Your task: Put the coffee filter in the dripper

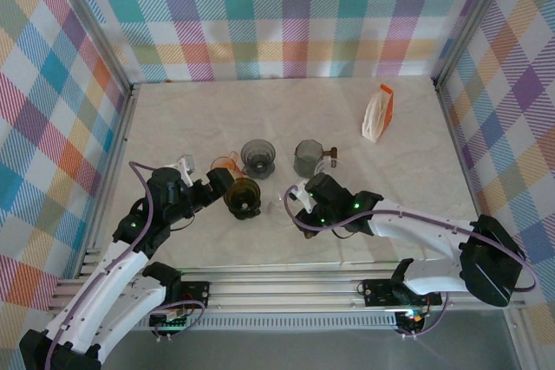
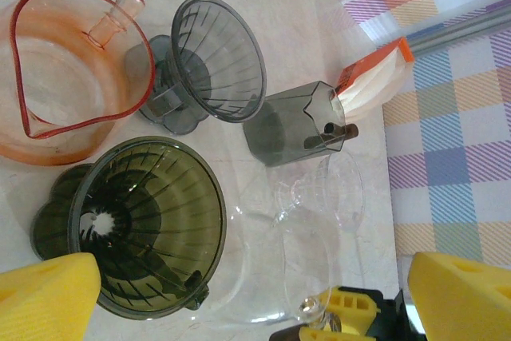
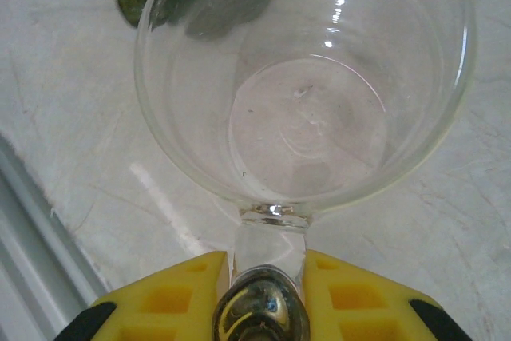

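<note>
1. The left pincer (image 2: pixel 255 299) stands wide open. Its yellow fingers (image 2: pixel 48 297) sit at the two lower corners of the left wrist view and hold nothing. In the top view it is at the near left of the cluster of vessels, just beside the olive dripper.
2. An orange see-through pitcher (image 2: pixel 72 77) sits on the pale marbled desk (image 1: pixel 173 119), at the far left of the cluster. It lies just beyond the olive dripper.
3. The olive dripper (image 2: pixel 148 225) stands mouth up, with ribbed walls and a hole at its bottom. It is close to the left pincer's left finger, though I cannot tell whether they touch.
4. A smoky grey dripper (image 2: pixel 211 61) stands on the far side of the cluster, just right of the pitcher.
5. The clear glass pitcher (image 3: pixel 307 93) rests on the desk just right of the olive one, mouth up and with no filter in it.
6. The right pincer (image 3: pixel 267 269) is closed narrow on the glass handle of that clear pitcher. A yellow finger presses each side of the handle.
7. A dark grey faceted pitcher (image 2: pixel 295 121) stands to the far right of the cluster, beyond the right pincer.
8. The coffee filters (image 1: pixel 378 114) are white papers in an orange-edged pack. They stand at the far right of the desk, well apart from every dripper and from both pincers.
</note>
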Tool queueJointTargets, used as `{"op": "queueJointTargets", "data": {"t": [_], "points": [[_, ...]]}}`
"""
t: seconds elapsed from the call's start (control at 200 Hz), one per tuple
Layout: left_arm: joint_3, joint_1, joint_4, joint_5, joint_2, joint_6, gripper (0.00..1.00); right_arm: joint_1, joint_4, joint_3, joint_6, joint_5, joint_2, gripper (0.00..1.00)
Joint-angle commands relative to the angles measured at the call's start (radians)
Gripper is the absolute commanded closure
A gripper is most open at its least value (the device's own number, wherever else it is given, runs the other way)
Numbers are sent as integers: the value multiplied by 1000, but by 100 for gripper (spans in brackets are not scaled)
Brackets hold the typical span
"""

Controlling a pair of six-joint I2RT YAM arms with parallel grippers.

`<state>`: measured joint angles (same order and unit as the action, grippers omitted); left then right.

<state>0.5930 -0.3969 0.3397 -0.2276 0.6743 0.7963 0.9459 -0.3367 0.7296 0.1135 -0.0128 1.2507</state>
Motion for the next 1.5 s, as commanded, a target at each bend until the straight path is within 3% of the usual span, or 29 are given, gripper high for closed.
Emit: {"op": "queueJointTargets", "data": {"t": [0.0, 0.225, 0.27, 0.37, 0.425, 0.6, 0.695, 0.945, 1.055, 1.255, 1.495], "points": [[5, -8, 3, -17, 4, -11, 1, 24, -66, 28, -21, -31, -19, 80], [0, -8, 5, -12, 5, -6, 1, 52, -90, 26, -16, 4, -11, 76], [-2, -8, 3, -10, 3, -5, 1, 54, -92, 25, -11, 15, -12, 71], [-2, -7, 1, -9, 4, -4, 1, 56, -88, 24, 2, 32, -26, 46], [0, -8, 1, -9, 5, -5, 1, 57, -83, 24, 13, 48, -40, 37], [5, -8, 3, -10, -2, 1, 0, 51, -82, 20, 91, 202, -137, 28], [4, -8, 4, -9, -9, 2, 0, -14, -98, 13, 135, 250, -215, 25], [-12, -8, 0, -13, -15, 6, 0, -423, -28, -82, 259, 48, -305, 19], [-22, -8, -9, -16, -18, 8, 0, -547, 72, -135, 307, -62, -280, 18], [-27, -8, -1, -16, -25, 6, 0, -619, 189, -173, 311, -129, -183, 16], [-36, -8, -1, -5, -35, 5, 0, -625, 278, -194, 291, -237, -104, 17]]}}
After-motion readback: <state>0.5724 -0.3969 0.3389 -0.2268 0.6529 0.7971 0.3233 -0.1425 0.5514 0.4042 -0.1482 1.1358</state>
